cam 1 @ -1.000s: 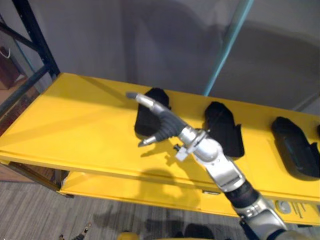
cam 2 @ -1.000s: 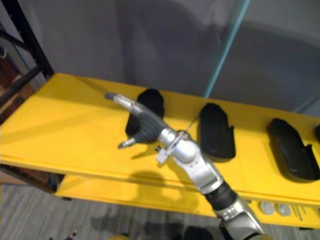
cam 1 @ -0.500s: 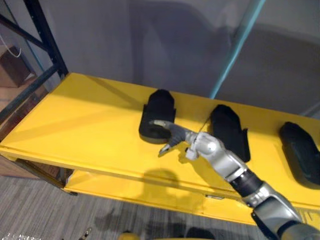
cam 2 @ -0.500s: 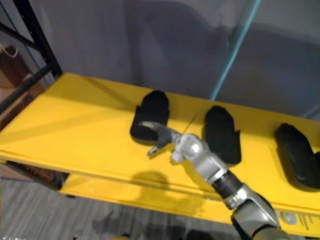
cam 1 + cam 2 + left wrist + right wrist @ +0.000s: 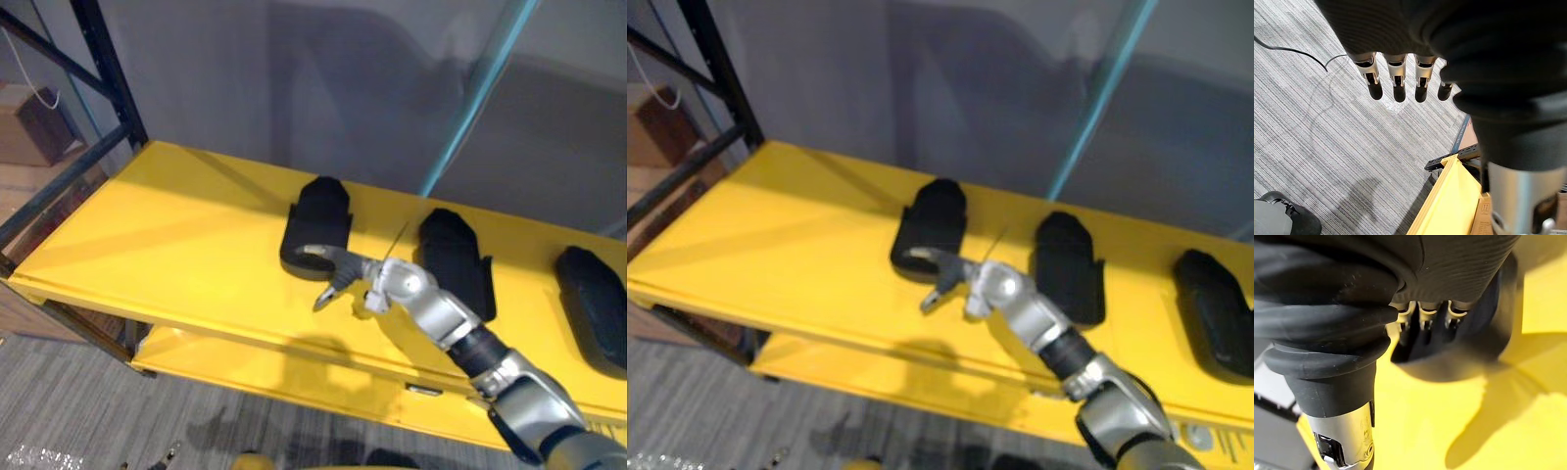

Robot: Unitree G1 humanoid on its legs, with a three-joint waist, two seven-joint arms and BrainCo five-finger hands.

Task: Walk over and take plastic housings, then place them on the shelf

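While the right hand [image 5: 345, 267] holds loosely spread fingers [image 5: 1423, 316] at the near end of the leftmost black moulded plastic housing [image 5: 319, 211] on the yellow metal shelf [image 5: 167, 235], a snagged fingertip could drag it off the front edge. The left hand [image 5: 1396, 81] hangs straight-fingered, idle.

- Teal pole [image 5: 472, 106] slants at my one o'clock, before a grey wall [image 5: 294, 78].
- Brown box [image 5: 44, 127] at ten o'clock.
- Grey carpet [image 5: 78, 411] at seven o'clock.

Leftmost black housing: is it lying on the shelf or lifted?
Lying. The housing rests flat on the yellow shelf; the right hand by it has straight fingers.
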